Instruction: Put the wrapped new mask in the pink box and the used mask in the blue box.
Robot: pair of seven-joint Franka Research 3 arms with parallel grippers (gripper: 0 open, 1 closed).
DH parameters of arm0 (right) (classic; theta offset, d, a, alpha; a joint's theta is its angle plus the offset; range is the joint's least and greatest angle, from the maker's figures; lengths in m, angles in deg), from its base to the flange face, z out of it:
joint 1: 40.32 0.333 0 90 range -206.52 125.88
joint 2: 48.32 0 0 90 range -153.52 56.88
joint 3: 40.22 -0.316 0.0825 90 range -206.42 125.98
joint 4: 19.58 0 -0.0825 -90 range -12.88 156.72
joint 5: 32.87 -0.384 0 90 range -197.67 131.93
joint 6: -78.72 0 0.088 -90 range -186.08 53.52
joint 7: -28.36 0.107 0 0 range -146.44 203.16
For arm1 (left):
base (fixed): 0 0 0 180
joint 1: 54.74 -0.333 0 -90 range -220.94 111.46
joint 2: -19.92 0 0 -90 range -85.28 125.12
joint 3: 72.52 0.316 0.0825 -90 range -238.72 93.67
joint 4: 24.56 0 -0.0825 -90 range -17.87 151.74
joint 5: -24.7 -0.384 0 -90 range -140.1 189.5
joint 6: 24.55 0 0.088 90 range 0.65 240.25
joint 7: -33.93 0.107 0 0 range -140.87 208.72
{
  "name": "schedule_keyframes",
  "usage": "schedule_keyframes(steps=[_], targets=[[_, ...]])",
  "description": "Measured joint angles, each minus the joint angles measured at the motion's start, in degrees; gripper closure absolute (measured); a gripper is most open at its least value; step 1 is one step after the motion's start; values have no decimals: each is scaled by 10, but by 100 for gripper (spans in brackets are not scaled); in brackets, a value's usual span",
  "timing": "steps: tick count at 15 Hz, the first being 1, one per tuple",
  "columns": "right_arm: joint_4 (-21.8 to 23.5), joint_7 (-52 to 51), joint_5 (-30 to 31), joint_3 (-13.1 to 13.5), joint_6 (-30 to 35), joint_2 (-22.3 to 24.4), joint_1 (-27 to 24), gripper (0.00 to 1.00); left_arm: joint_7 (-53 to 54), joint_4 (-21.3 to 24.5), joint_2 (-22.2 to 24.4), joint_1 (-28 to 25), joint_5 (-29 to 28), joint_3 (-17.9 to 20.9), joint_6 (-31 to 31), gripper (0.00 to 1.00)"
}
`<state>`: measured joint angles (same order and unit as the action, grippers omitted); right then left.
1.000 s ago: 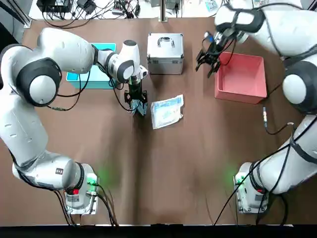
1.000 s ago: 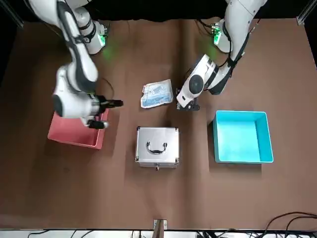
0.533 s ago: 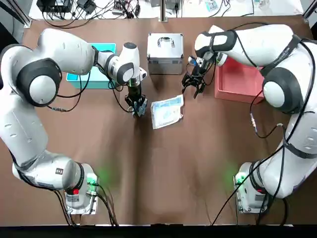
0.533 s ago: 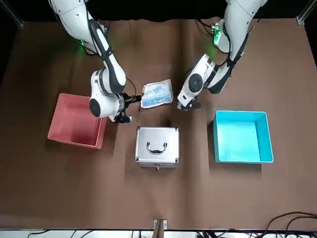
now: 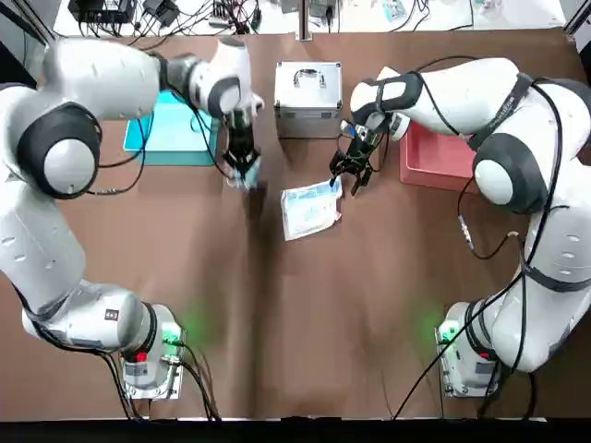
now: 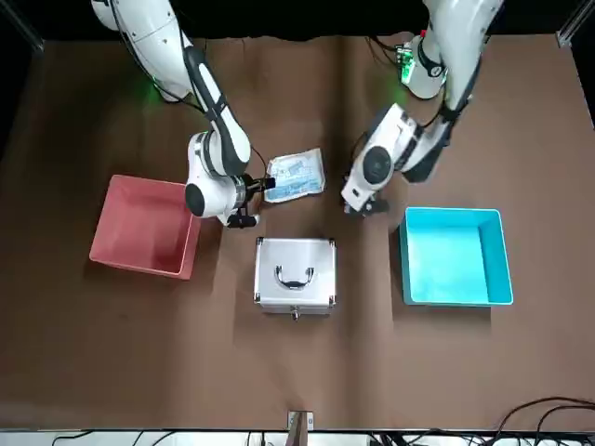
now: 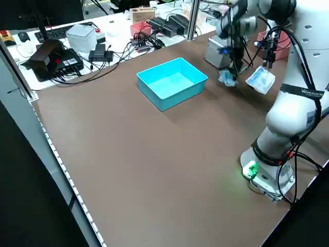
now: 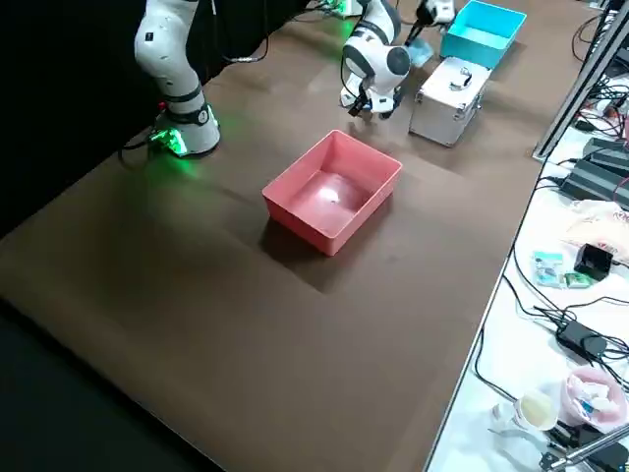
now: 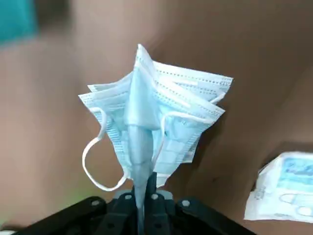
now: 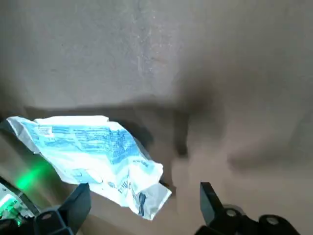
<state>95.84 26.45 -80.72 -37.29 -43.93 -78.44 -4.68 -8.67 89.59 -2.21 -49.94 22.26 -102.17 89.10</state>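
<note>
The used mask (image 9: pixel 152 113), a bunchy light-blue one, hangs off the table with my left gripper (image 5: pixel 242 164) shut on it, just right of the blue box (image 5: pixel 171 134). The wrapped new mask (image 5: pixel 311 207) lies flat at the table's middle. My right gripper (image 5: pixel 349 172) is open and hovers over the packet's far right corner; in the right wrist view the packet (image 10: pixel 90 151) lies mostly off to the left, with only its near end between the spread fingers (image 10: pixel 76 204). To the right stands the pink box (image 5: pixel 436 162), partly hidden under the right arm.
A silver metal case (image 5: pixel 308 98) with a handle stands at the back between the two boxes, close behind both grippers. Cables and gear lie beyond the table's far edge. Bare brown tabletop stretches toward the arm bases (image 5: pixel 148 360).
My left gripper lifted the used mask and carried it back toward the blue box. My right gripper swung left from the pink box to the packet's corner.
</note>
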Motion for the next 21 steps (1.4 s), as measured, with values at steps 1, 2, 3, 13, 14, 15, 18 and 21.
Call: schedule_keyframes(steps=[1,2,3,13,14,15,18,21], targets=[[0,-1,-7,0,-8,-4,6,1,3,-28,8,-13,-5,0,-32,98],[0,-1,-11,0,-17,-9,12,2,6,-54,14,-22,-11,1,-60,98],[0,-1,-14,0,-26,-13,17,2,9,-78,18,-31,-20,1,-82,98],[-5,-3,-33,0,-31,-27,42,51,215,-158,17,-165,-88,6,-109,98],[-5,-3,-35,0,-28,-29,43,70,250,-158,1,-200,-111,7,-88,98],[-6,-1,-37,0,-27,-29,43,78,258,-158,-13,-212,-126,7,-74,98],[-9,15,-37,3,-21,-29,43,91,261,-158,-69,-232,-174,7,-45,98],[-17,24,-37,31,1,-27,40,91,271,-159,-113,-239,-188,8,-40,98]])
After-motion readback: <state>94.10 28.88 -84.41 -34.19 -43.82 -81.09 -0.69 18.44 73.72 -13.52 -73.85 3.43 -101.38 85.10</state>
